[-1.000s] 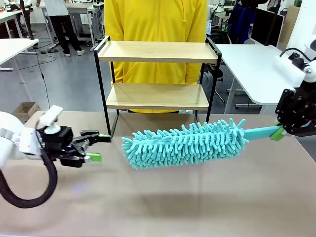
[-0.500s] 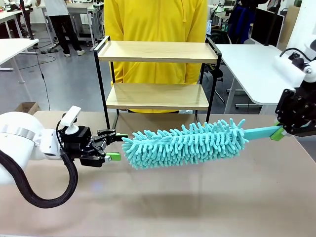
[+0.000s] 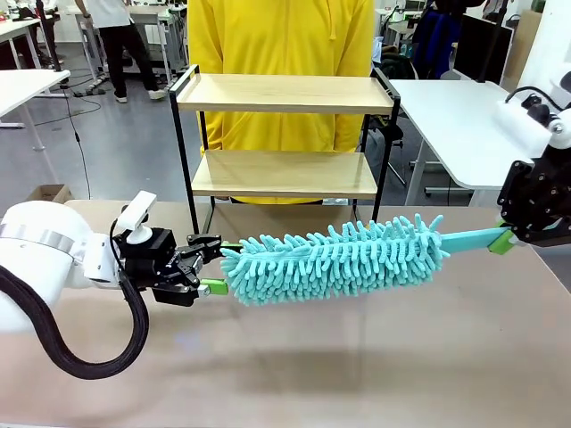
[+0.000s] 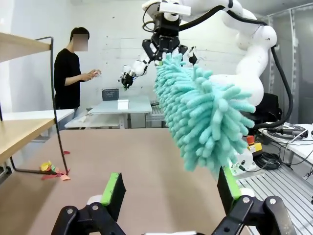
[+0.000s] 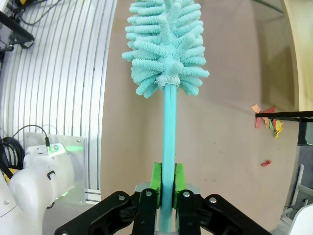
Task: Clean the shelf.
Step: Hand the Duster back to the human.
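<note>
Right gripper (image 5: 164, 188) clamped on the teal handle of the microfibre duster (image 3: 335, 258); duster held off the table (image 3: 357, 366), long axis roughly left-right, head pointing toward the robot's left and slightly down. Left gripper (image 3: 212, 265) spread wide, its 2 fingers (image 4: 113, 191) bracketing the duster's tip, contact not discernible. Shelf (image 3: 284, 134), 2 wooden boards, stands upright at the table's far edge behind the duster, before a person in yellow (image 3: 281, 40).

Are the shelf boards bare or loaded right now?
Bare: both wooden boards of the shelf carry nothing in the front view.
</note>
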Robot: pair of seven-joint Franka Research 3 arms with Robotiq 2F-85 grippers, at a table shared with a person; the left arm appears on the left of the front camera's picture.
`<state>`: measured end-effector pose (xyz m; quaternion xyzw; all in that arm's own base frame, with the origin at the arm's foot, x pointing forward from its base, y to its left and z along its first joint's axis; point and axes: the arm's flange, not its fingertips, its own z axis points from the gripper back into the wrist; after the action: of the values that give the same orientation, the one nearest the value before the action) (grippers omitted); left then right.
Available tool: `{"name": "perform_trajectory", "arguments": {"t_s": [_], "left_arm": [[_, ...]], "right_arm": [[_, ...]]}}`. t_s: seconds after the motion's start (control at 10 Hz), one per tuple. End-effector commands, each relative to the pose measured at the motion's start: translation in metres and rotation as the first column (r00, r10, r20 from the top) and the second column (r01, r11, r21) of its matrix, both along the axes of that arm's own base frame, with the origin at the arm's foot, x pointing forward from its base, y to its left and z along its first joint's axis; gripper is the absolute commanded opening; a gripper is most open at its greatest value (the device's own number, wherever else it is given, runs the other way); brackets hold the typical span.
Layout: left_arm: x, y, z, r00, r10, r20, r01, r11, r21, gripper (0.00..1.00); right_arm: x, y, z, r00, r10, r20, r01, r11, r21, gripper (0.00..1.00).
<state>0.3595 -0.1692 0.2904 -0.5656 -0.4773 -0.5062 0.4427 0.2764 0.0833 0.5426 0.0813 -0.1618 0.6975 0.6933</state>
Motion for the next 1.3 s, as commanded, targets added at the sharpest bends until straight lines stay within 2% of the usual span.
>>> {"name": "perform_trajectory", "arguments": {"t_s": [0.0,0.5,0.7,1.2], "left_arm": [[-0.036,-0.005,0.01,0.998,0.037,0.051,-0.034,0.998,-0.047,1.0],[-0.059,-0.02,0.017,1.0,0.011,0.026,-0.01,0.998,-0.054,1.0],[-0.06,-0.017,0.019,1.0,-0.001,0.019,0.003,0.997,-0.071,1.0],[-0.06,-0.034,0.019,1.0,0.005,-0.001,-0.005,0.996,-0.093,1.0]], "right_arm": [[0.001,-0.001,0.0,1.0,0.023,0.004,-0.023,0.999,0.03,0.13],[0.001,-0.001,0.0,1.0,0.023,0.004,-0.023,0.999,0.03,0.13],[0.0,0.0,0.0,1.0,0.0,0.0,0.0,1.0,0.0,0.13],[-0.001,-0.005,-0.008,0.998,-0.065,0.027,0.065,0.998,0.026,0.13]]}}
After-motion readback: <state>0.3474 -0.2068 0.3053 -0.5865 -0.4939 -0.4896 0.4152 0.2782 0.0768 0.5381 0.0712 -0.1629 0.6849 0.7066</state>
